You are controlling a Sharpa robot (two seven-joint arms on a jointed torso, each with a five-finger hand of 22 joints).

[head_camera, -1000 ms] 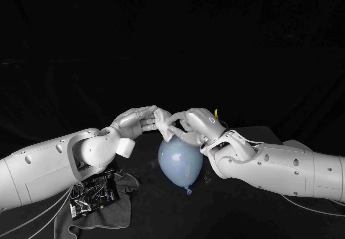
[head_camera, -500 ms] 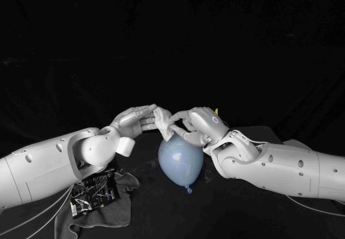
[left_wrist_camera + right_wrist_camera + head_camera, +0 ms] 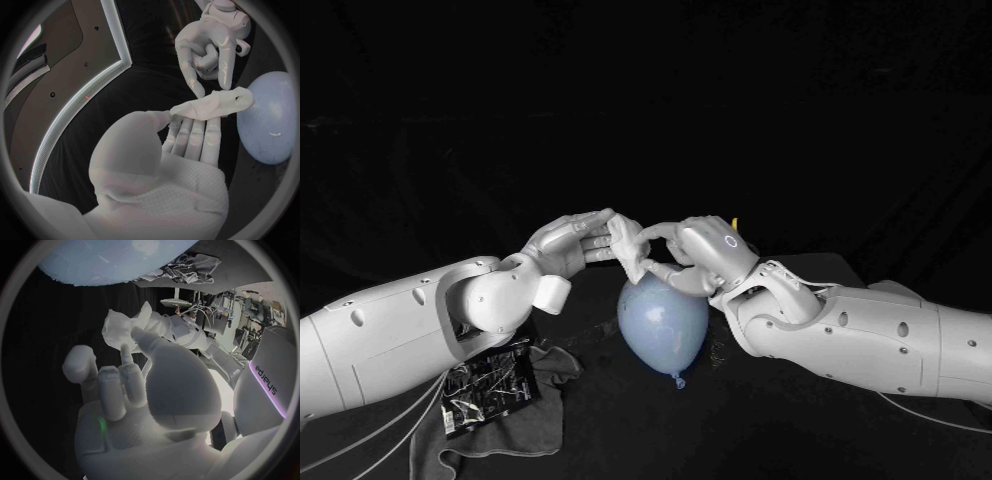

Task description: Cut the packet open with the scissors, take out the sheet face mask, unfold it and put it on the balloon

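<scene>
Two white arms meet over the middle of the black worktop (image 3: pixel 661 440). Far left, a crinkled black foil packet (image 3: pixel 488 390) lies on a dark grey cloth (image 3: pixel 502 445), partly under the left arm and well apart from the hands. The left hand (image 3: pixel 571 243) is raised with its fingers stretched out together. A crumpled white sheet face mask (image 3: pixel 629 245) lies across its fingertips (image 3: pixel 199 131), with the thumb closed against it, so this hand holds one side of the mask. The mask is bunched, not spread, and hangs between the two hands, just above a pale blue teardrop-shaped balloon (image 3: pixel 662 322). The balloon lies on the worktop with its knot (image 3: pixel 678 383) toward the robot. The mask's lower end reaches down to the balloon's far end, though whether the two touch cannot be told. On the right, the right hand (image 3: pixel 697 255) is curled in over the balloon's far end, and it pinches the mask's other side between thumb and a finger.
</scene>
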